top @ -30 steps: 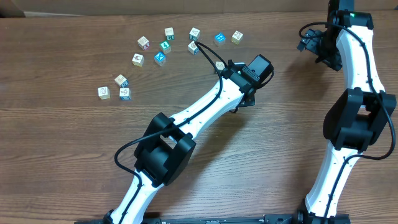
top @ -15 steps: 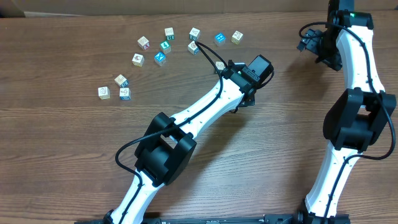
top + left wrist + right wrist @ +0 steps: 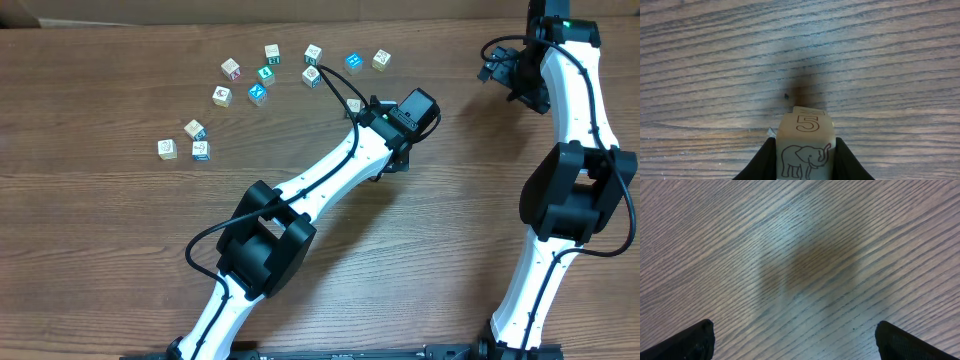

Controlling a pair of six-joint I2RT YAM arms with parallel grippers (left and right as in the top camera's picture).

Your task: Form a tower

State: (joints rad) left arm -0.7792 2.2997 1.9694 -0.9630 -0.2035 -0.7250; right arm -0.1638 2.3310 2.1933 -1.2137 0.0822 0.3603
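We are looking at an early stage of the job, though whether a small tower is standing under the left gripper's cube we cannot tell. In the overhead view, the loose cubes (image 3: 258,93) are lying singly, spread in a rough band toward 11 o'clock, each resting on the wood and none sitting on another as far as we are able to tell. One more cube is lying just beside the left arm, toward 12 o'clock.

The left gripper (image 3: 805,161) is clamping one piece, the elephant cube (image 3: 805,135), which is showing a "5" on its upper face and an elephant outline on the face toward the wrist camera. The dark fingers (image 3: 765,162) are pressing its two sides. Bare wood is lying ahead of it, with no other cube on that stretch; whether it is touching the counter we cannot tell.

The right gripper (image 3: 795,347) is hanging over bare wood toward 1 o'clock, its jaws standing wide apart with nothing between them.

So we cannot tell whether any cube is already placed with this one being stacked on it. Letting go of this cube and stacking further cubes on it are both remaining.
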